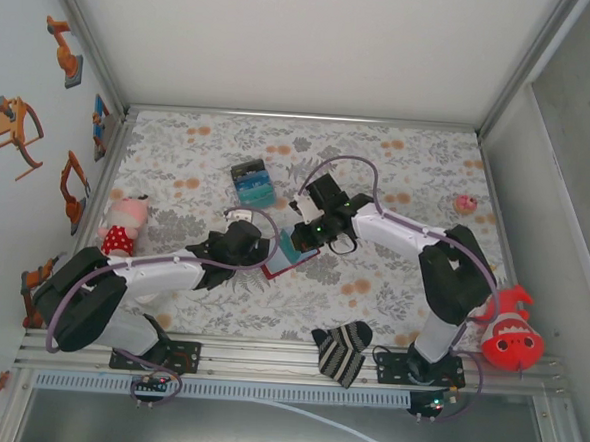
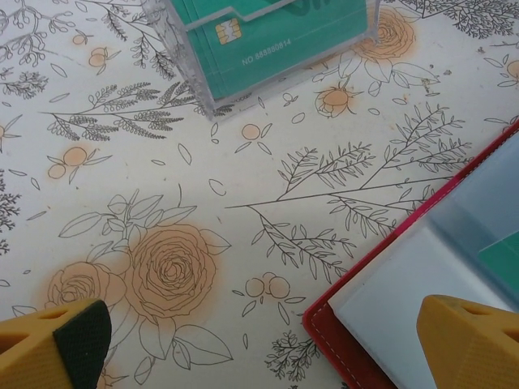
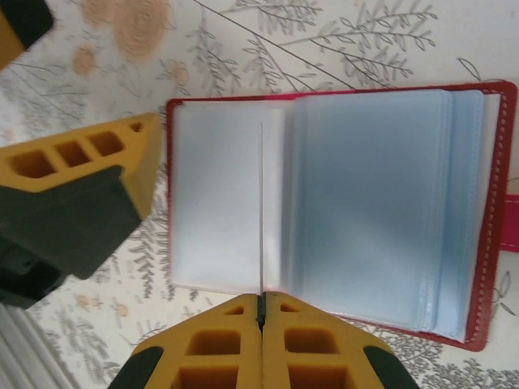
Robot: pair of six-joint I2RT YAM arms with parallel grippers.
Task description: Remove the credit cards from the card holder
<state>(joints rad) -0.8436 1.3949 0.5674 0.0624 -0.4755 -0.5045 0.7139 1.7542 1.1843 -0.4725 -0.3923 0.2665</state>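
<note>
Card holder (image 3: 357,203) lies open, glossy blue inside; right end effector (image 3: 261,306) pinches thin credit card (image 3: 260,211); left end effector (image 2: 263,344) gapes.

Card holder (image 3: 365,211) lies open mid-counter (image 1: 409,158). My left end effector (image 2: 259,348) crowds its left edge, fingers spread. My right end effector (image 3: 261,312) hangs over it, pinching a credit card (image 1: 288,247). Beyond it, the clear box (image 1: 251,181) blocks passage, with bare counter between. To its right there's open room. Nearer than it, a striped sock (image 1: 342,351).
</note>
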